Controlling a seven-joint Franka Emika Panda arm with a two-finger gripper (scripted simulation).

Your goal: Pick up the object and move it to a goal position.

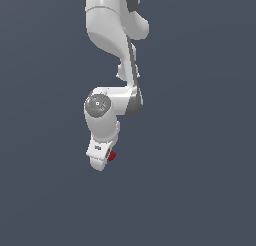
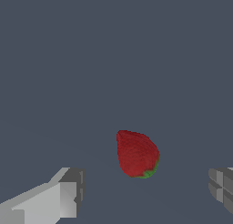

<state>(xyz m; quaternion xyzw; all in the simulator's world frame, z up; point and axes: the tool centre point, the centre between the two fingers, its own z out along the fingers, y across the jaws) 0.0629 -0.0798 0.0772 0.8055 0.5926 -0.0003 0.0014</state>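
Small red strawberry-shaped object with green leafy bit (image 2: 137, 155) is lying on the plain grey counter (image 2: 113, 59), between the spread fingers of the white end effector (image 2: 145, 191), untouched. Exterior view: strawberry (image 1: 112, 156) peeking at the end effector's three o'clock. Grasp, lift, and transfer are all remaining.

- The exterior view looks from well off at the lower part of the arm (image 1: 112, 65).
- The wrist view looks close past the gripper (image 2: 145, 191).
- Both share the strawberry (image 2: 136, 154).

Flat, even simulator light, sharp renders, no cast shadows, glare or blur.
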